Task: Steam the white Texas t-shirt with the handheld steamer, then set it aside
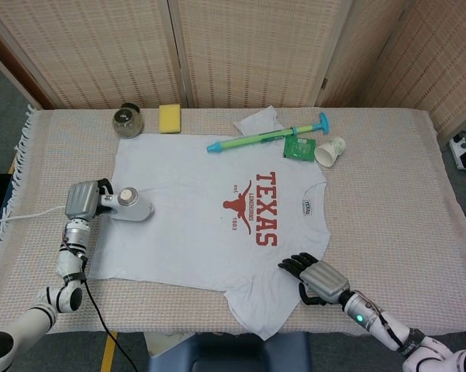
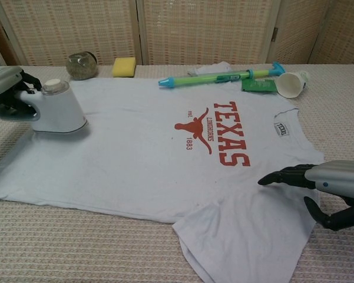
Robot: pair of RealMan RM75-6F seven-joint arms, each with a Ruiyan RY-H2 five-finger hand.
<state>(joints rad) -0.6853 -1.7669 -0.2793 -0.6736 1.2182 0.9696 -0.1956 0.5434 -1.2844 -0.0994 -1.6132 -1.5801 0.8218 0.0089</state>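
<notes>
The white Texas t-shirt (image 1: 217, 217) (image 2: 165, 147) lies flat on the table, its red print facing up. My left hand (image 1: 84, 200) (image 2: 6, 94) grips the handle of the white handheld steamer (image 1: 130, 206) (image 2: 58, 109), which stands on the shirt's left edge. Its white cord (image 1: 31, 215) trails off to the left. My right hand (image 1: 316, 277) (image 2: 327, 188) rests at the shirt's near right sleeve with dark fingers spread and nothing in it.
Along the far edge lie a glass jar (image 1: 128, 119), a yellow sponge (image 1: 170, 118), a crumpled white cloth (image 1: 258, 122), a green and blue pump toy (image 1: 267, 136), a green packet (image 1: 298, 147) and a tipped paper cup (image 1: 330, 150). A woven screen stands behind.
</notes>
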